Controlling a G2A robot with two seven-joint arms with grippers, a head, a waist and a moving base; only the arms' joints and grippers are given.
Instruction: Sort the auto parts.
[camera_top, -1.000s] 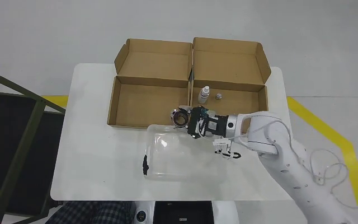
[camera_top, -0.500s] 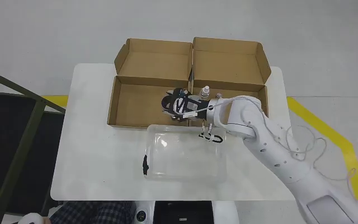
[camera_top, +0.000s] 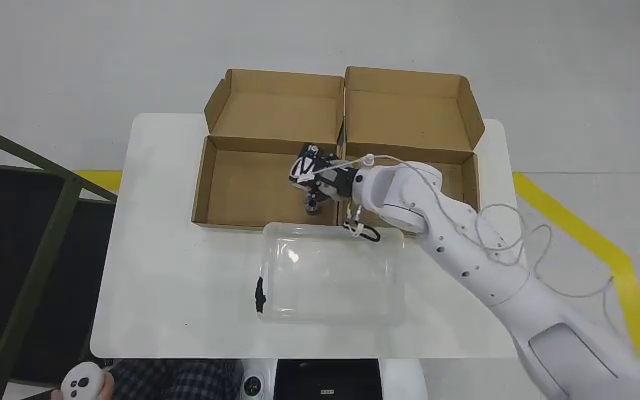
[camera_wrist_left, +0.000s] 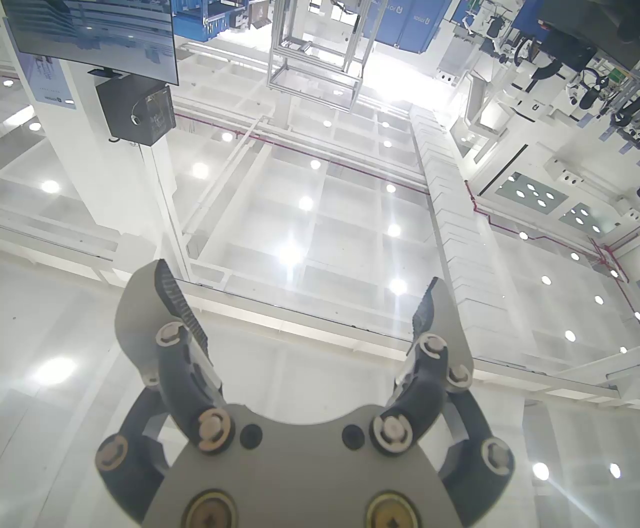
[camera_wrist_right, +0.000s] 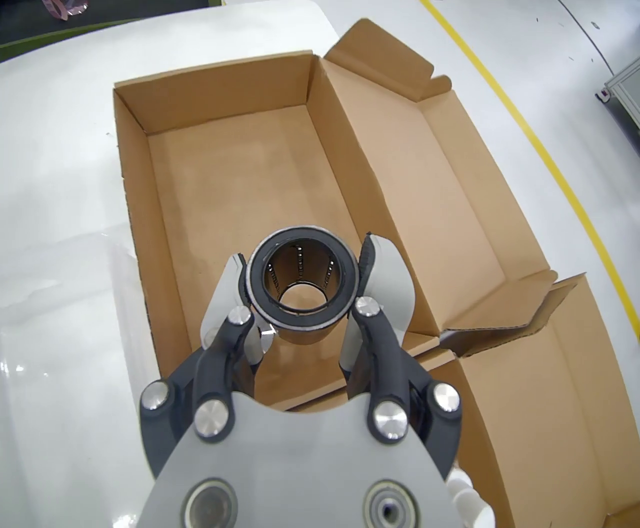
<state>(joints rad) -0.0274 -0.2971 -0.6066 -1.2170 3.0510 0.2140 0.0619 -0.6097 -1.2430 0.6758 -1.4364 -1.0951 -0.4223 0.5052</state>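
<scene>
A black and steel cylindrical bearing (camera_wrist_right: 305, 317) sits between the fingers of my right gripper (camera_wrist_right: 303, 251), which is shut on its sides. The bearing hangs with its bore pointing down over the near right part of the left cardboard box (camera_wrist_right: 210, 165). From above, the right gripper (camera_top: 307, 168) is over that box (camera_top: 250, 185) near the wall it shares with the right box (camera_top: 440, 178). My left gripper (camera_wrist_left: 300, 295) is open with nothing in it and faces the ceiling.
A small white bottle (camera_top: 368, 160) stands in the right box. A clear plastic bin (camera_top: 330, 285) lies on the white table (camera_top: 170, 250) in front of the boxes, with a small black part (camera_top: 259, 296) at its left edge. Both box lids stand open at the back.
My right gripper has carried the bearing from the bin's far edge back and leftward, over the front wall of the left box to above its floor.
</scene>
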